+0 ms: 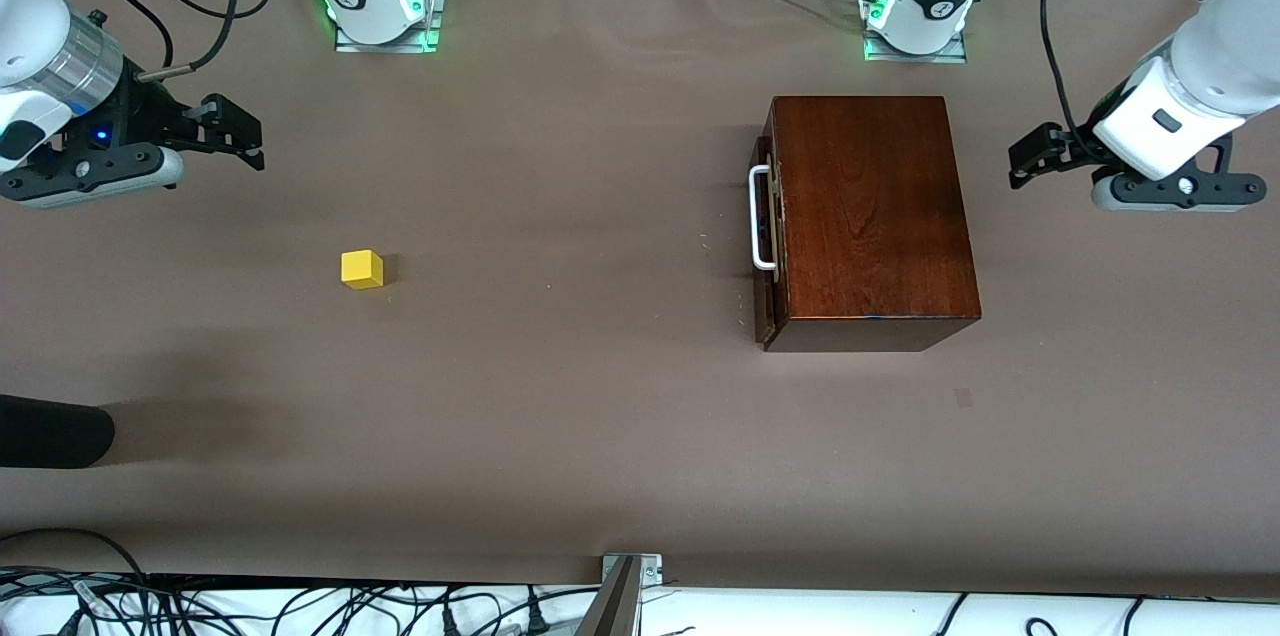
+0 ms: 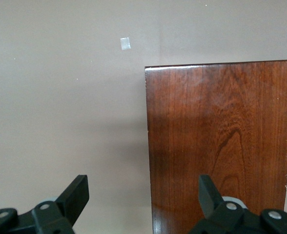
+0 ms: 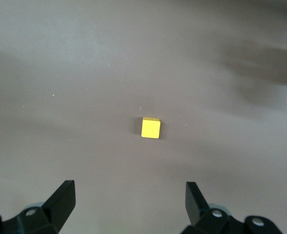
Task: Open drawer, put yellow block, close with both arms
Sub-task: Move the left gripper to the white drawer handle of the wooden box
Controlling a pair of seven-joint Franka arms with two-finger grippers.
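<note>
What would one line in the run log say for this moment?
drawer: shut | yellow block: on table, untouched | left tool: open, beside wooden box | right tool: open, empty

Glossy reddish-brown wooden box (image 1: 870,216), smooth yellow block (image 1: 362,269), matt brown table (image 1: 560,396)

A brown table cover (image 1: 560,396) spreads wide, creased along its edge nearest the arms' bases. A black rounded object (image 1: 50,431) juts in at the right arm's end, and a small pale patch (image 1: 962,398) marks the cover. Tangled black cables (image 1: 250,606) line the white strip nearest the front camera, beside a metal bracket (image 1: 630,571).
</note>
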